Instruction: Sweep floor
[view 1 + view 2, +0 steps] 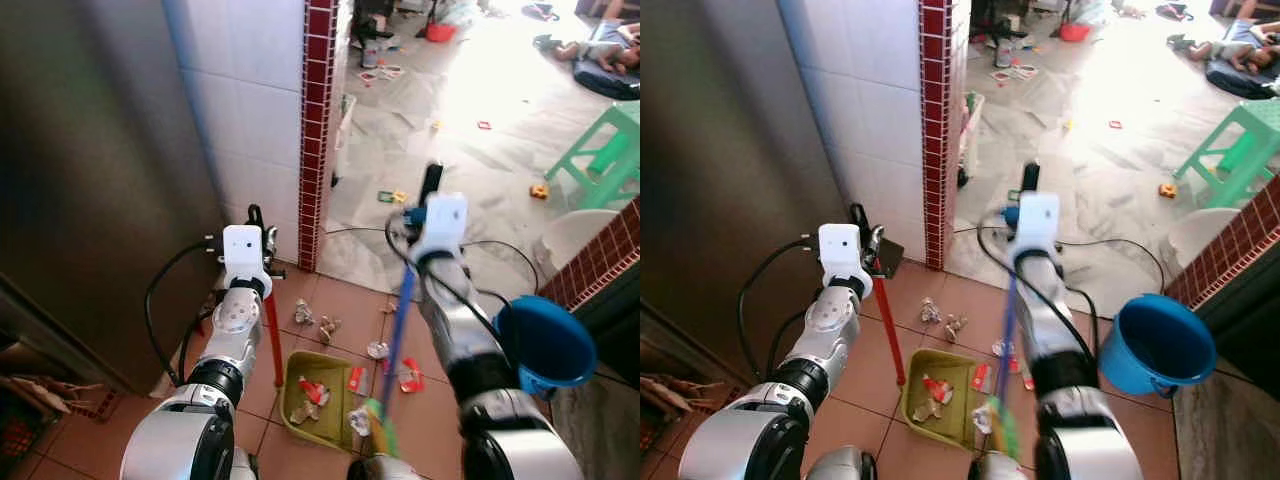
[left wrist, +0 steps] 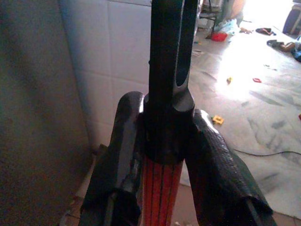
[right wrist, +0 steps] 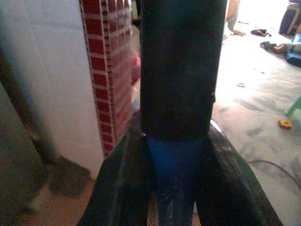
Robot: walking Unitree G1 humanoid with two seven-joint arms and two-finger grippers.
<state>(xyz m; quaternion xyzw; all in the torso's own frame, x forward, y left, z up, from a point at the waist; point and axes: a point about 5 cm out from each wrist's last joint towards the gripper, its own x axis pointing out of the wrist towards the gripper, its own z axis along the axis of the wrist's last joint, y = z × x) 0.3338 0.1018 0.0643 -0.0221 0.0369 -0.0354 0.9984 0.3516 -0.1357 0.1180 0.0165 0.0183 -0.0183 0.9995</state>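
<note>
Nearest you, at 6 o'clock: the olive plastic dustpan (image 1: 322, 398) on the terracotta tile floor (image 1: 330, 300), a few crumpled scraps inside. Left gripper (image 2: 162, 155) is clamped on the dustpan's red ribbed handle (image 1: 272, 340), black cap on top. Right gripper (image 3: 176, 169) is clamped on the blue broom handle (image 1: 402, 320); green bristles (image 1: 380, 425) sit beside the pan. About four paper scraps (image 1: 303, 314) lie at 12 o'clock. One round blue bucket (image 1: 545, 342) at 3 o'clock.
</note>
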